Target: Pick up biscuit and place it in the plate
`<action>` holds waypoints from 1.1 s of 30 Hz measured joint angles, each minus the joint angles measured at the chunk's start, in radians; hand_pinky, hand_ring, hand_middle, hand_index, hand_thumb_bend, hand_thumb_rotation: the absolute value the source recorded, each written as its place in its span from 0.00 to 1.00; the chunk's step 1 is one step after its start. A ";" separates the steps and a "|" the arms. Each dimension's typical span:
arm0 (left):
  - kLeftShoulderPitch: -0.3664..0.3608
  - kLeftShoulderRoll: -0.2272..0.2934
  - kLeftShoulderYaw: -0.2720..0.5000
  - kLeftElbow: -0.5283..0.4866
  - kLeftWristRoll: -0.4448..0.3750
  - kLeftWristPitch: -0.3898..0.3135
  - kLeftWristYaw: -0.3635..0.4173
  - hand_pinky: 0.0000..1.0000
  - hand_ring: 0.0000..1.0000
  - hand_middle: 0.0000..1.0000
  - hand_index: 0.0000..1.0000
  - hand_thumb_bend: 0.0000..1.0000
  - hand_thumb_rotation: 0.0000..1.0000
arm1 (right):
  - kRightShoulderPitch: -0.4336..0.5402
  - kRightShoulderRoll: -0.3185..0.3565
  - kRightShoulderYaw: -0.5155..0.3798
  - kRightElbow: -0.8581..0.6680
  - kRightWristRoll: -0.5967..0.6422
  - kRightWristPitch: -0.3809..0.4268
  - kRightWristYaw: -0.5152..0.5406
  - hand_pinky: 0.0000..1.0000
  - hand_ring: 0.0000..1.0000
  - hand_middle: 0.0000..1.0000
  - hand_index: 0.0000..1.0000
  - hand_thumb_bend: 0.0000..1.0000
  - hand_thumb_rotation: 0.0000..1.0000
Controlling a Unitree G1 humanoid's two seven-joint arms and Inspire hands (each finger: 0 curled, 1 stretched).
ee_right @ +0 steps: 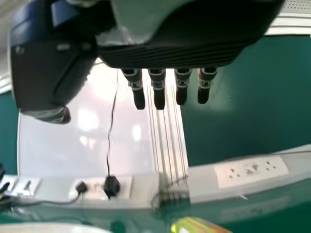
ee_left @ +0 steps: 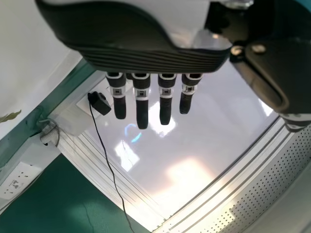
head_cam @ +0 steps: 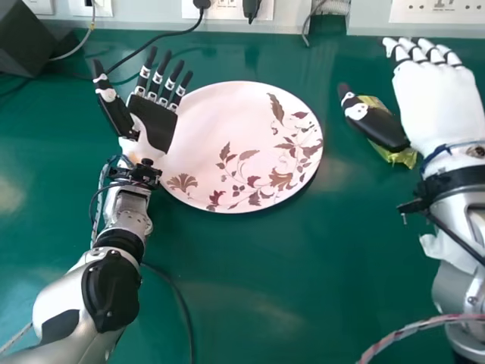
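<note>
A white plate with a brown leaf pattern (head_cam: 227, 152) lies on the green table in the head view. My left hand (head_cam: 155, 121) is palm up at the plate's left edge, fingers straight; in the left wrist view the left hand (ee_left: 142, 104) has its fingers extended. The biscuit packet (head_cam: 398, 155), yellow-green, lies right of the plate, partly hidden behind the thumb of my right hand (head_cam: 436, 102), whose fingers are straight. In the right wrist view the right hand (ee_right: 158, 92) extends its fingers, and part of the biscuit packet (ee_right: 197, 225) shows at the bottom edge.
Power sockets (head_cam: 227, 9) with plugs and black cables run along the table's back edge. A dark box (head_cam: 26, 38) stands at the back left. A twisted cable (head_cam: 409, 331) crosses the near right, and a thin black cable (head_cam: 182, 303) lies beside the left arm.
</note>
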 measured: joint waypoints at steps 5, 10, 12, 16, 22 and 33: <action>-0.001 0.001 0.003 -0.002 -0.014 0.020 -0.003 0.91 0.88 0.94 1.00 1.00 0.60 | -0.033 -0.024 0.005 0.023 -0.010 0.012 0.066 1.00 1.00 1.00 1.00 0.84 0.87; -0.002 0.001 0.004 -0.002 -0.014 0.022 -0.006 0.93 0.88 0.94 1.00 1.00 0.63 | -0.076 -0.055 0.023 0.062 -0.037 0.014 0.127 1.00 1.00 1.00 1.00 0.93 0.92; -0.002 0.001 0.004 -0.002 -0.014 0.022 -0.006 0.93 0.88 0.94 0.99 1.00 0.63 | -0.090 -0.064 0.033 0.077 -0.039 0.013 0.145 1.00 1.00 1.00 1.00 0.95 0.92; -0.002 0.001 0.004 -0.003 -0.014 0.022 -0.011 0.95 0.89 0.94 0.99 1.00 0.63 | -0.102 -0.080 0.043 0.112 -0.037 0.011 0.171 1.00 1.00 1.00 1.00 0.96 0.91; -0.002 0.002 0.010 -0.004 -0.016 0.034 -0.021 0.95 0.89 0.94 0.98 1.00 0.61 | -0.130 -0.091 0.056 0.160 -0.035 0.013 0.176 1.00 1.00 1.00 1.00 0.95 0.90; -0.003 0.001 0.011 -0.004 -0.015 0.031 -0.021 0.96 0.89 0.95 1.00 1.00 0.63 | -0.180 -0.130 0.083 0.268 -0.027 0.014 0.174 1.00 1.00 1.00 1.00 0.92 0.91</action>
